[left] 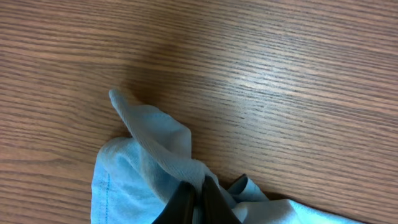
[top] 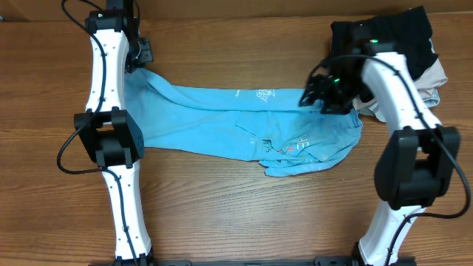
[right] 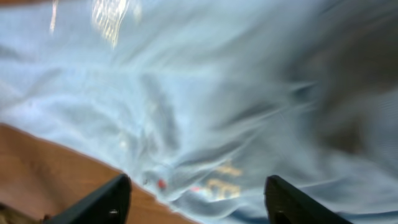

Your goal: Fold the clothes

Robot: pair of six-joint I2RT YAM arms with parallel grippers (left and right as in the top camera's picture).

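The left claw (left: 198, 186) pinches the T-shirt (top: 207, 122), right claw (right: 196, 186) gaping above it.

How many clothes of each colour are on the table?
Light blue T-shirt: 1
Black garment: 1
Beige garment: 1, partly hidden
Total: 3 that can be told apart

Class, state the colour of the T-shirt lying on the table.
Light blue T-shirt; the overhead view shows it best.
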